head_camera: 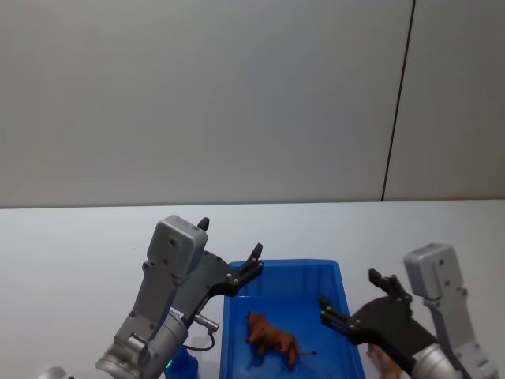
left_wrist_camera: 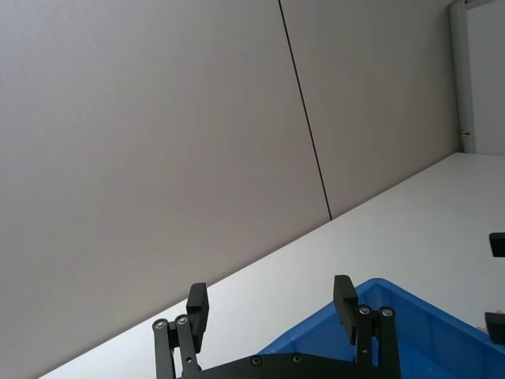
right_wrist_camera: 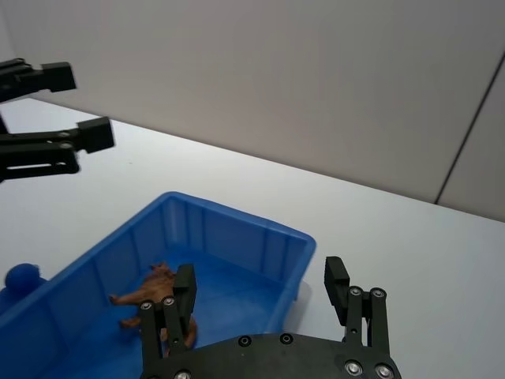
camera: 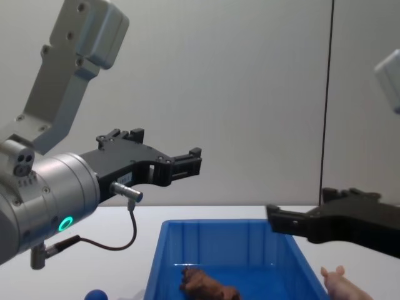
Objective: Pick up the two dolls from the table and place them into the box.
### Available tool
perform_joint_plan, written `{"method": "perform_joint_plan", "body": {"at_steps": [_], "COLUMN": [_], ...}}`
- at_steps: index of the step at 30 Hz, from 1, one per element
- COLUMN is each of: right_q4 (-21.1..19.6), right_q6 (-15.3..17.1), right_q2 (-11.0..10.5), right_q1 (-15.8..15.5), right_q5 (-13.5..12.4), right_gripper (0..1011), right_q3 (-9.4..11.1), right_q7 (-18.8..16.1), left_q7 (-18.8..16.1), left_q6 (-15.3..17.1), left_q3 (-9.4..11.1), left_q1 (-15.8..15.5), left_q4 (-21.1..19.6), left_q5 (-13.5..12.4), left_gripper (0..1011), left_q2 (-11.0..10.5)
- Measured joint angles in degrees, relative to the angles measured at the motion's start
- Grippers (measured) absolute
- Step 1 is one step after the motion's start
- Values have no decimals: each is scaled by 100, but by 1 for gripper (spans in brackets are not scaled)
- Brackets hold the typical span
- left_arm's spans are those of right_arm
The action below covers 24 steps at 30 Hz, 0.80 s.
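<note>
- Table (head_camera: 79,237): white, plain; it is being used as the support for everything listed below.
- Box (head_camera: 304,272): bright blue, ribbed inside, being shown at the near centre of the table.
- Brown doll (head_camera: 272,339): animal-like, being seen lying on its side on the box floor, towards the near end.
- Pink doll (camera: 342,284): being seen on the table just right of the box, outside it and partly hidden below the right arm.
- Left gripper (left_wrist_camera: 270,294): is being held in the air above the far left corner of the box, its black fingers spread apart with nothing between them.
- Right gripper (right_wrist_camera: 260,274): is being held above the right rim of the box, fingers likewise apart and empty.
- Green ring light (camera: 64,223): is being shown lit on the left arm's grey wrist housing.
- Small blue rounded object (right_wrist_camera: 20,276): being seen near the box's left wall, possibly a ball.
</note>
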State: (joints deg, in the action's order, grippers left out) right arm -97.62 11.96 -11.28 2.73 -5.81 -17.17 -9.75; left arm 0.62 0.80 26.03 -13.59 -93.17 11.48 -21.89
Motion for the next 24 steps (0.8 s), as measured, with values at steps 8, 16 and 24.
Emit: {"method": "perform_joint_plan", "body": {"at_steps": [8, 16, 24], "right_q4": [-211, -299, -244], "right_q6": [174, 347, 443], "right_q2": [-143, -277, -332], "right_q1": [-210, -406, -509], "right_q5": [-58, -128, -164], "right_gripper": [1001, 1001, 1001], "right_q3": [95, 184, 232], "right_q7": [353, 615, 718], "left_q7": [0, 0, 0], "left_q6": [0, 0, 0], "left_q3": [0, 0, 0], "left_q1": [0, 0, 0], "left_q4": [0, 0, 0], "left_q5": [0, 0, 0], "left_gripper": [1001, 1001, 1001], "left_q2": [0, 0, 0]}}
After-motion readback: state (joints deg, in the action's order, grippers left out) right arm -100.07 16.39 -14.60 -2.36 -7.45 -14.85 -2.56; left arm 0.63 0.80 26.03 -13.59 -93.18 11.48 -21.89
